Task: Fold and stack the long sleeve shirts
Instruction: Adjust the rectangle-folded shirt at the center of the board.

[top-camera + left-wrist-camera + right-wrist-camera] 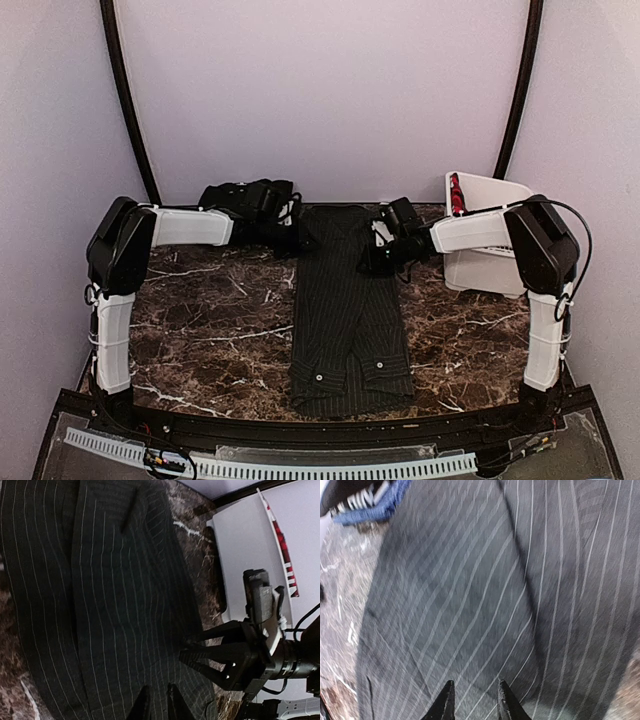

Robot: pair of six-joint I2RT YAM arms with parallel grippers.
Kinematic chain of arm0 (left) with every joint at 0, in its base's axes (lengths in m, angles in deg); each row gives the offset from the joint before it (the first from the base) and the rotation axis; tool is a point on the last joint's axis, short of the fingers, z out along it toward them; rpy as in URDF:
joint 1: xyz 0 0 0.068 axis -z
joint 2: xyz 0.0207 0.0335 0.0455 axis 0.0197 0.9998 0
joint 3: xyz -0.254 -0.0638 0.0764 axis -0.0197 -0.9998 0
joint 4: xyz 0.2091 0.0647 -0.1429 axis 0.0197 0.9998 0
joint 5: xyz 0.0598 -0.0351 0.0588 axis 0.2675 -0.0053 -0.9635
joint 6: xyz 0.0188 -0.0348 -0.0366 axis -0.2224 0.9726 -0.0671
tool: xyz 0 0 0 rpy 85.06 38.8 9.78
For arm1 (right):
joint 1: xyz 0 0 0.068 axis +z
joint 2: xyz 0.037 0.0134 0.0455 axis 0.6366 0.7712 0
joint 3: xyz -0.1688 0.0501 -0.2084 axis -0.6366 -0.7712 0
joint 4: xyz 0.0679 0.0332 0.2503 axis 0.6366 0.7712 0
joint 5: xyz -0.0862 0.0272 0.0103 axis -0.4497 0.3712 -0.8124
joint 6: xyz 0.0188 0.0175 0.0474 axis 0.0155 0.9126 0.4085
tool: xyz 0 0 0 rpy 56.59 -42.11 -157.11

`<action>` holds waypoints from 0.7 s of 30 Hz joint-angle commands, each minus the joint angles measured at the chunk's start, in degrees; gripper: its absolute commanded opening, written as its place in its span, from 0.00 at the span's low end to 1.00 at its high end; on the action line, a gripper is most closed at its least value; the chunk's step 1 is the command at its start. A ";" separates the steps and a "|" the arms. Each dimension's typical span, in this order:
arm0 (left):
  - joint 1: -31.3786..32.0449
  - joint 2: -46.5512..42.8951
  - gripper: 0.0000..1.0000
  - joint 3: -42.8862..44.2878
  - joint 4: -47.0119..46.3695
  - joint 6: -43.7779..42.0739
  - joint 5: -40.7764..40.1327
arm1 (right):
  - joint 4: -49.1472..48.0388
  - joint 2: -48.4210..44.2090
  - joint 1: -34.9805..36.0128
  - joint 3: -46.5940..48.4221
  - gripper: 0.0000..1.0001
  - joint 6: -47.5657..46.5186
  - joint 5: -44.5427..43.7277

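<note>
The marble table (200, 300) bears the pinstriped shirt (345, 300) laid flat, cuffs at 6 o'clock, far end at 12. White basket (487, 195) at 2. Left gripper (159, 703) and right gripper (475, 701) stand narrowly parted over that far end; whether they pinch cloth, I cannot tell.
</note>
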 commanded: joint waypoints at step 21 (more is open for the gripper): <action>-2.11 11.64 0.09 10.47 17.74 -6.39 -8.96 | -0.85 9.42 -0.66 7.68 0.27 0.18 -2.76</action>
